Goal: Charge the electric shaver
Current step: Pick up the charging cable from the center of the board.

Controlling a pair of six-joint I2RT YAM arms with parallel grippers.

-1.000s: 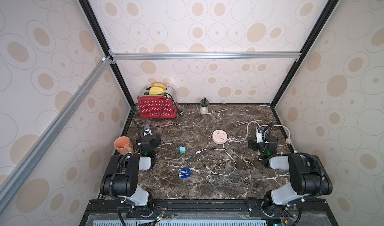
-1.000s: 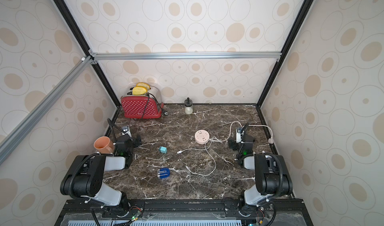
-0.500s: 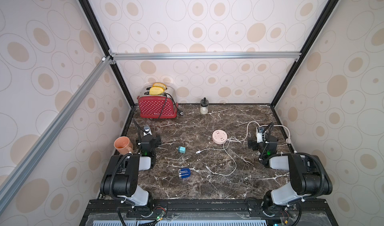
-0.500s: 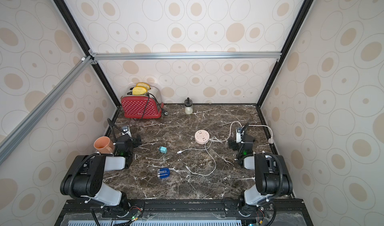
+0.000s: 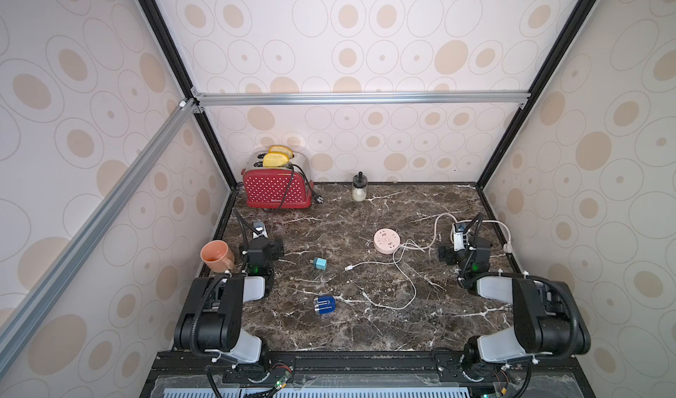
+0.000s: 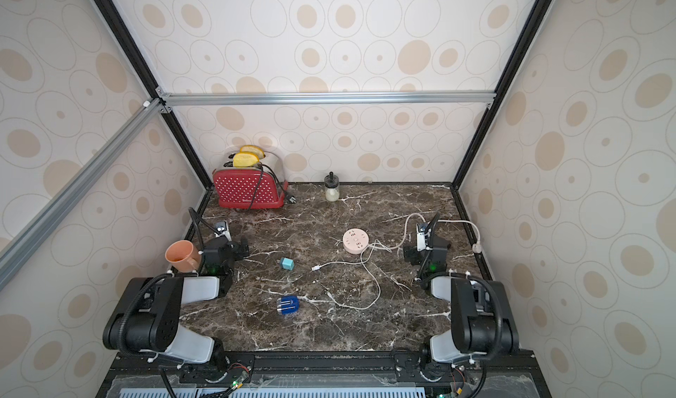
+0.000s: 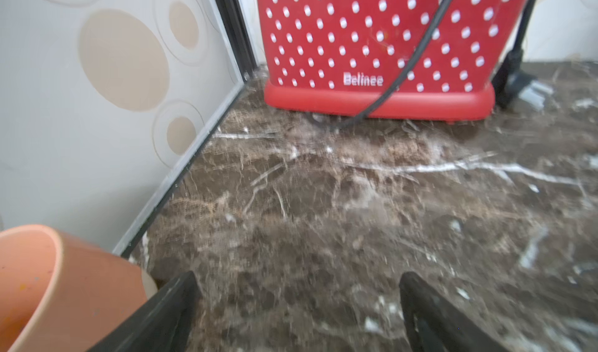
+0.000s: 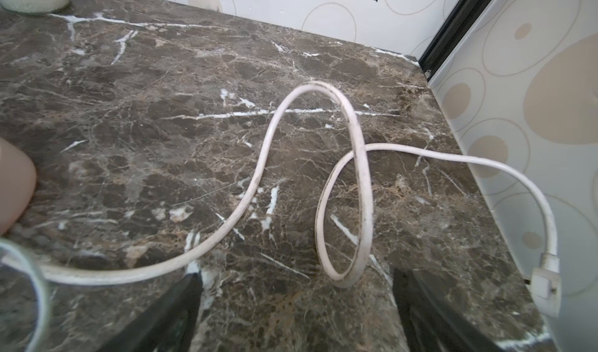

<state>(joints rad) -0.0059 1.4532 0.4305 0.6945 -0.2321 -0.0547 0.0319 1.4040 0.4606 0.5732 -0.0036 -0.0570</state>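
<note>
Blue electric shaver (image 5: 324, 304) lies loose on the marble table (image 5: 365, 330), well apart from both arms.

I've got it near the table's front middle, and nothing touches it. A teal adapter (image 5: 319, 263) sits further back, and the pink power strip (image 5: 386, 241) is off to its right. A thin white cable (image 5: 349, 268) trails between them. My left gripper (image 7: 296, 289) hangs over bare marble with its jaws spread wide and empty, an orange cup (image 7: 64, 285) just beside it and the red toaster (image 7: 372, 43) ahead. My right gripper (image 8: 299, 282) is spread wide too and holds nothing. The thick white cord (image 8: 362, 172) loops just ahead of its fingers.
</note>
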